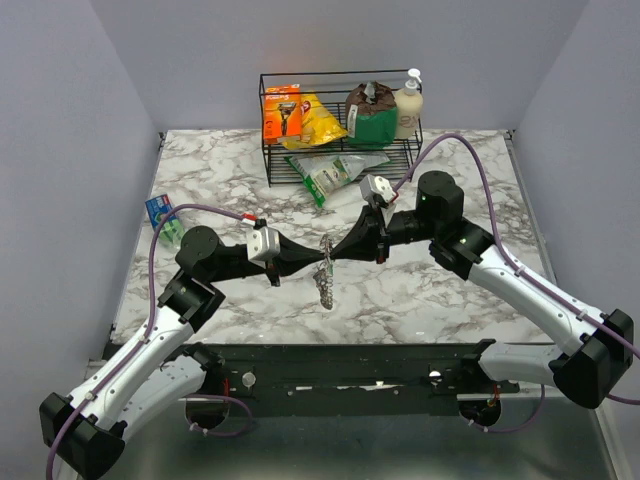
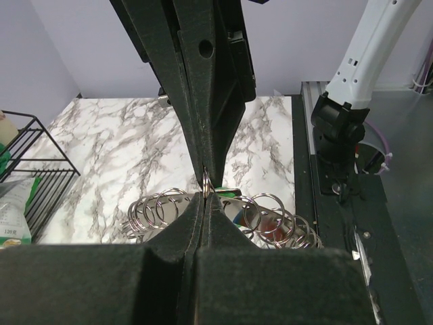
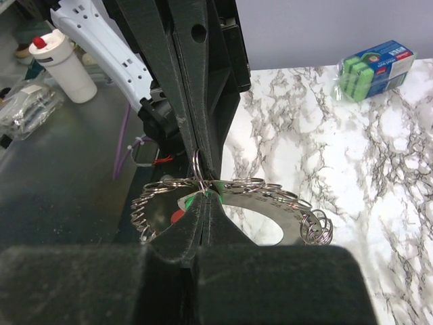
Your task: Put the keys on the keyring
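Observation:
The keyring (image 1: pixel 326 285) is a flat silver ring fringed with many small silver split rings, mid-table, directly under both fingertips. It also shows in the left wrist view (image 2: pixel 270 211) and the right wrist view (image 3: pixel 325 206). My left gripper (image 1: pixel 318 258) and right gripper (image 1: pixel 334 254) meet tip to tip above it, both shut. One small upright ring (image 2: pixel 206 181) is pinched between the two pairs of tips, also seen in the right wrist view (image 3: pixel 197 166). Bits of green (image 3: pixel 189 200) and red (image 2: pixel 233 213) show behind the fingers; no whole key is visible. The keyring hangs above the table.
A black wire basket (image 1: pixel 268 150) with packets and a bottle stands at the back. A green-white bag (image 1: pixel 335 170) lies in front of it. A sponge pack (image 1: pixel 160 212) sits at the left edge. The table's front rail (image 1: pixel 340 360) is near.

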